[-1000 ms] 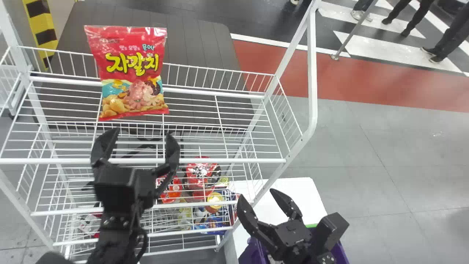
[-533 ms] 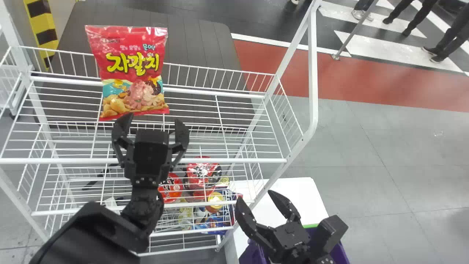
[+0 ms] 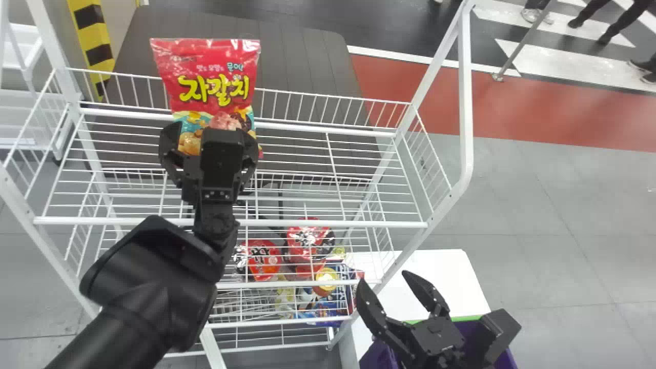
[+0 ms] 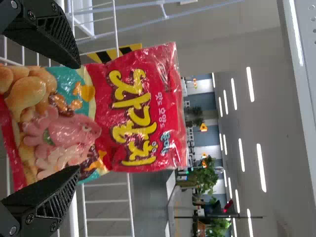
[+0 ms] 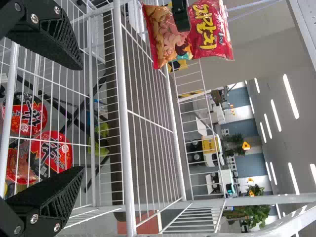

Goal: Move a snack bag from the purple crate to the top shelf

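Your left hand (image 3: 211, 129) has moved forward at about the same height from in front of the rack (image 3: 464, 113) to the lower part of the snack bag (image 3: 215, 77). The rack also sits a little farther right in the head view than before, while your right hand (image 3: 383, 277) is still over the purple crate (image 3: 378, 354).

You have the left hand open, its fingers spread with the bag's lower part between them. In its wrist view, the hand (image 4: 79, 117) has one finger overlapping each side edge of the bag; you cannot tell whether either touches.

The bag is upright on the top shelf (image 3: 359, 224), towards the left end, its upper part rising above the back rail (image 3: 333, 97). Its printed front faces you.

Your right hand is open too, its fingers apart with nothing between them. The crate is at the lower right of the head view, just beside a white surface (image 3: 441, 271). Below the top shelf, you can see red noodle bowls (image 3: 264, 260) and other packets (image 3: 328, 310) through the wires.
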Controlling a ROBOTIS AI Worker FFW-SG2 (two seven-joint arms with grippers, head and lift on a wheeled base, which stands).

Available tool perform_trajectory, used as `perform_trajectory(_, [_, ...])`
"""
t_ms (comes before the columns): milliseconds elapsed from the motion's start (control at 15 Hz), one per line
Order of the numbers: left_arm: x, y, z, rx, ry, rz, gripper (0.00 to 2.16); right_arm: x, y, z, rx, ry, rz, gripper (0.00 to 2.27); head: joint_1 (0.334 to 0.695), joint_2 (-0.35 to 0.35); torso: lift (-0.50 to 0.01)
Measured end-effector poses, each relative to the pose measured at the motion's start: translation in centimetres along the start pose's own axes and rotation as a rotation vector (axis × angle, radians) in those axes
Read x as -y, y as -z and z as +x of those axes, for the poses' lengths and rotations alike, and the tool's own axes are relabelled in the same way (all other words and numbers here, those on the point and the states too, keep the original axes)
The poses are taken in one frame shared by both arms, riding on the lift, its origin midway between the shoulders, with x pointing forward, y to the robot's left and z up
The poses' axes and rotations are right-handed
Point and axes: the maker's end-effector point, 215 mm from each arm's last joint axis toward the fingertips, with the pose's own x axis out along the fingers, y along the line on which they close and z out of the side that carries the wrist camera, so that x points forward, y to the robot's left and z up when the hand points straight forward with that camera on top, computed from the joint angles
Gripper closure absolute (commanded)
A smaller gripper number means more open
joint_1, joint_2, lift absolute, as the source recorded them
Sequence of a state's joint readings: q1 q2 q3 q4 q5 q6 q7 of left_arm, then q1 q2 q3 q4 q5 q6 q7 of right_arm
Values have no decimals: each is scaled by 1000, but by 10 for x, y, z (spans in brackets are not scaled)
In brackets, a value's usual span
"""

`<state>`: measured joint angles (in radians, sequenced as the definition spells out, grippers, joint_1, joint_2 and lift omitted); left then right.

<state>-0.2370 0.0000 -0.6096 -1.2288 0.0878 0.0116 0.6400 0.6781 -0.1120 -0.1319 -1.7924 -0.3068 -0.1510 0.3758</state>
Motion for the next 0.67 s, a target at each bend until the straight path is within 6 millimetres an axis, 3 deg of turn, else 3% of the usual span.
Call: perform_trajectory(667, [-11,25,12,-57,-18,8,215,-4,3,-1,-3,-8,14,97,695,-228,0])
